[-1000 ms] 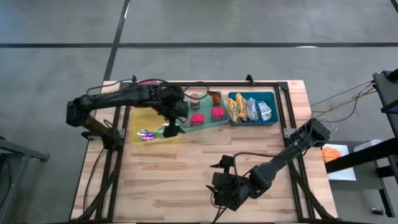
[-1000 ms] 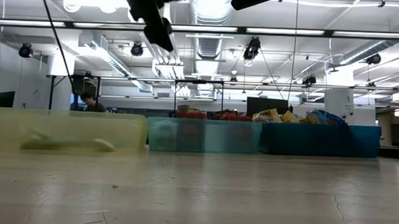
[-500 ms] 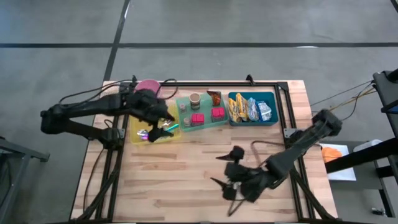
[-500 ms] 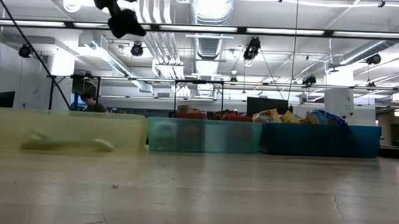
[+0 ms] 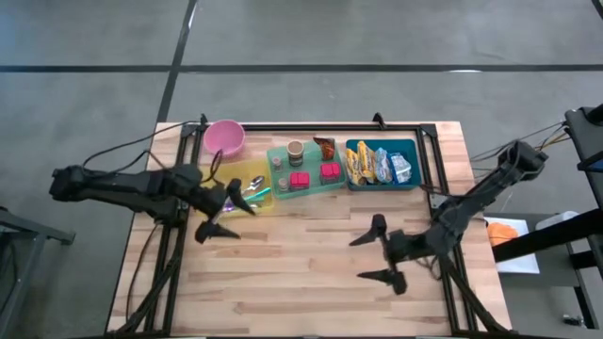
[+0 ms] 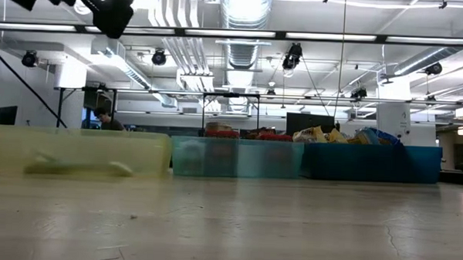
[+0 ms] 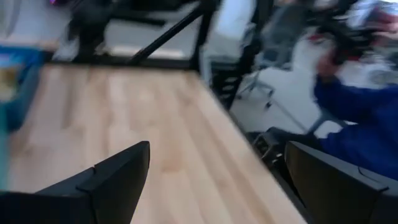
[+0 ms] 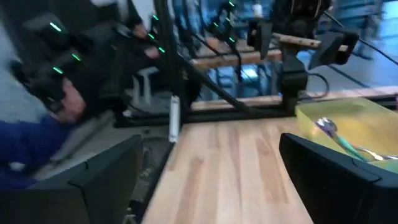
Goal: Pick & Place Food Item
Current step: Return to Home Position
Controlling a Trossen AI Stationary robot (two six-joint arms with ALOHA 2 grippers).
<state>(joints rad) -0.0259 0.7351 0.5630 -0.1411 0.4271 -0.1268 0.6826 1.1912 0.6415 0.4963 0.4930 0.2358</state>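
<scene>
The left gripper [image 5: 226, 219] hangs with its fingers spread wide and nothing between them, just off the near edge of the yellow bin [image 5: 252, 169]. The right gripper [image 5: 377, 254] is likewise spread and empty, over the bare table [image 5: 283, 278] nearer the front. The red cans [image 5: 299, 180] sit inside the green bin [image 5: 314, 163], next to the yellow one. To home well, I judge, each arm should lift first, then fold toward its own base. The left one needs to clear the yellow rim, and neither should sweep across the bins.

Red seasoning cans [image 5: 299, 180] sit inside the green bin [image 5: 314, 167].
</scene>
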